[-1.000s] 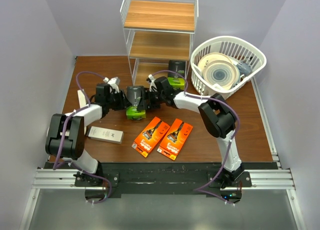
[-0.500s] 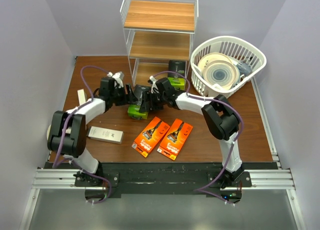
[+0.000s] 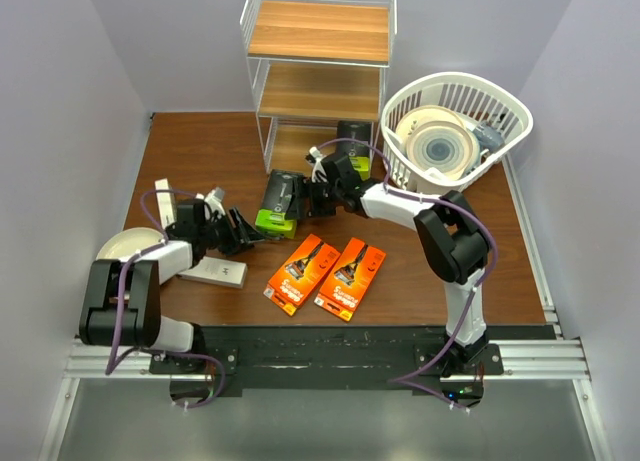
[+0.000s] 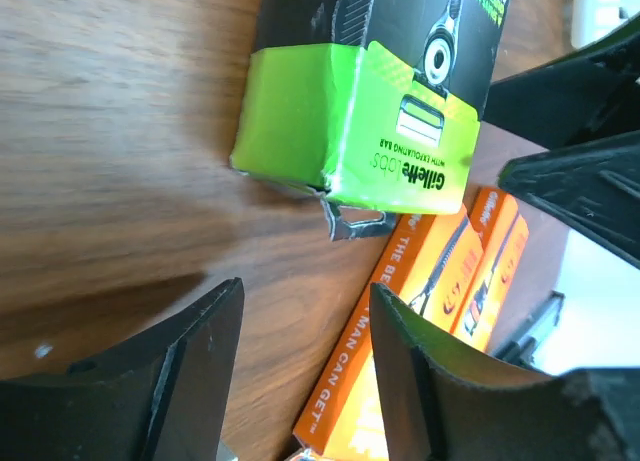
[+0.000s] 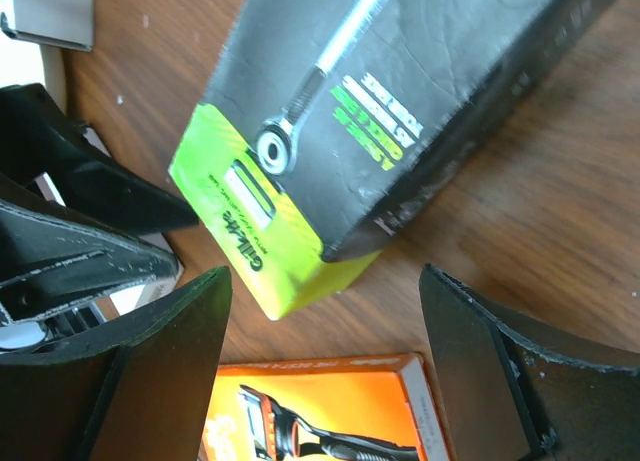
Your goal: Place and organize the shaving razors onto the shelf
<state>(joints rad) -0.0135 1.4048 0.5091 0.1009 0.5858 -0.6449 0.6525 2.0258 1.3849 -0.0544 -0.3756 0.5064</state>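
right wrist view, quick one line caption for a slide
Open right end effector facing a black razor box with a lime-green end, flat on the wooden table, orange razor card nearby.

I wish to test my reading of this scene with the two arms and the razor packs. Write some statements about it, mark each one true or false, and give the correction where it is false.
1. The two orange cards lie side by side on the table. True.
2. The black box with the lime-green end, near the grippers, rests on the top board of the shelf. False: it lies flat on the table, in front of the shelf.
3. The left gripper is closed on that black box. False: its jaws are open and hold nothing; the box lies apart from them.
4. The white basket holds round plates. True.
5. The right gripper is shut. False: its jaws stand wide open.
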